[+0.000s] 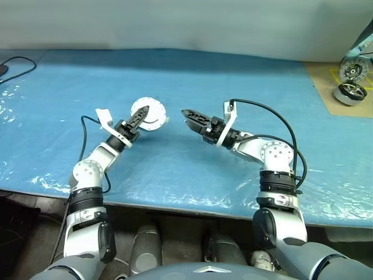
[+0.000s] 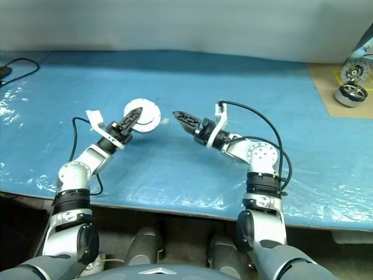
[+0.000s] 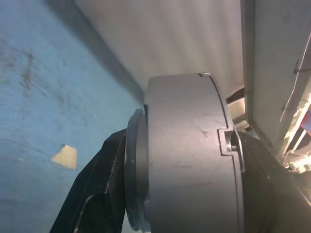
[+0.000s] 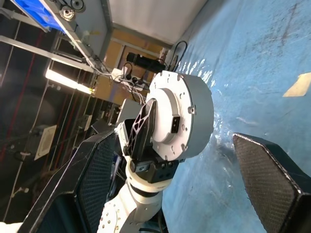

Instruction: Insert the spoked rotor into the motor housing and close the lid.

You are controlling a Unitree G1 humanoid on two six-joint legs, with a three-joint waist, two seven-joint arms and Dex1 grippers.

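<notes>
1. Head views show the right gripper (image 1: 187,114) near the desk's middle, pointing toward the robot's left, its black fingers spread apart with nothing between them.
2. Just across a small gap, the left gripper (image 1: 141,115) is clamped on the housing (image 1: 152,112), a round silver-grey puck held above the blue desk (image 1: 233,81).
3. Left wrist view has the housing (image 3: 189,155) edge-on, squeezed between both fingers (image 3: 97,194).
4. Right wrist view looks past its own open fingers (image 4: 267,170) at the housing's flat face (image 4: 187,114) in the other gripper.
5. A small pale scrap (image 2: 165,121) lies on the desk between the grippers.
6. Far right, shiny silver motors (image 1: 351,87) sit on a brown mat (image 1: 326,93).
</notes>
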